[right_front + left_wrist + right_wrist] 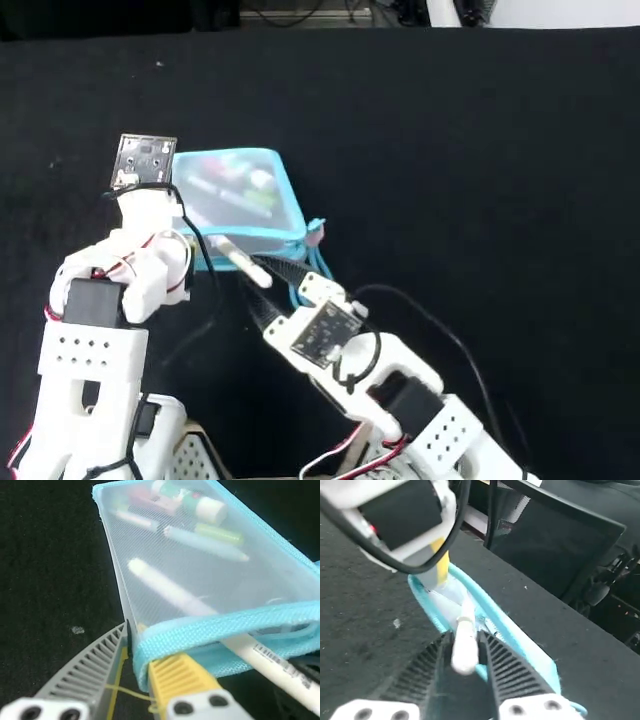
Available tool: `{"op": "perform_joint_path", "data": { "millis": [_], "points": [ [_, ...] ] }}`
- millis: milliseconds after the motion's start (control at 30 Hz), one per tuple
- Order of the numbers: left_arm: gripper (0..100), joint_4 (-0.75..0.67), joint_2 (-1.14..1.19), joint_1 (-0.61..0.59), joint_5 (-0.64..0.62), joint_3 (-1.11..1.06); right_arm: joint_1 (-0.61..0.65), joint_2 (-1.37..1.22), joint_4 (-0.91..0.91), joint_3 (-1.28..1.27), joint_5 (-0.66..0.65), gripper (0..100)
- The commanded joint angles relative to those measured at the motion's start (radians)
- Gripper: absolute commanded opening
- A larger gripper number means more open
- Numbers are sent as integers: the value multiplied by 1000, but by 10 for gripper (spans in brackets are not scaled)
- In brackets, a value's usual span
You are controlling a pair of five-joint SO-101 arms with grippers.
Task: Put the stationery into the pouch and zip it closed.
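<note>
L gripper (132, 639) pinches the blue mesh pouch (240, 190) at the corner of its open rim, trim caught betw. the grey & yellow fingers. Pouch's mouth end is held up off the black table (480, 140), w/ a glue stick (200, 505) & a few pens seen thru the mesh. White pen (242, 262) sits halfway thru the mouth: front end inside, back end clamped in R gripper (465, 652).

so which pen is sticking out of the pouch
The long white pen in the right gripper; the other pens lie wholly inside the pouch.
</note>
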State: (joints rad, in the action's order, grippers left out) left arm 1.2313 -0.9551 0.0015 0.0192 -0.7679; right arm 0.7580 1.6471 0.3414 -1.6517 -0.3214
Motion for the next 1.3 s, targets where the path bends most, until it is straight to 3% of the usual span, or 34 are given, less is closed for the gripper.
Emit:
{"op": "perform_joint_path", "data": {
  "millis": [0, 200, 400, 533, 667, 933, 1100, 1267],
  "points": [
    [30, -14, -2, -5, -5, 19, 18, 4, 20, 77, 28, 176],
    [30, -14, -2, -5, -5, 19, 14, 13, 245, 292, 115, 113],
    [30, -14, -2, -5, -5, 18, -118, -16, 465, 481, 118, 37],
    [30, -14, -2, -5, -5, 19, -210, -125, 591, 518, 121, 107],
    [30, -14, -2, -10, -5, 21, -213, -211, 667, 512, 121, 196],
    [30, -15, -2, -108, -5, 53, -215, -177, 442, 257, 115, 218],
    [30, -15, -2, -107, -3, 51, -215, -177, 212, 107, 120, 220],
    [30, -14, -2, -107, -3, 50, -215, -179, 95, 64, 114, 220]
  ]
}}
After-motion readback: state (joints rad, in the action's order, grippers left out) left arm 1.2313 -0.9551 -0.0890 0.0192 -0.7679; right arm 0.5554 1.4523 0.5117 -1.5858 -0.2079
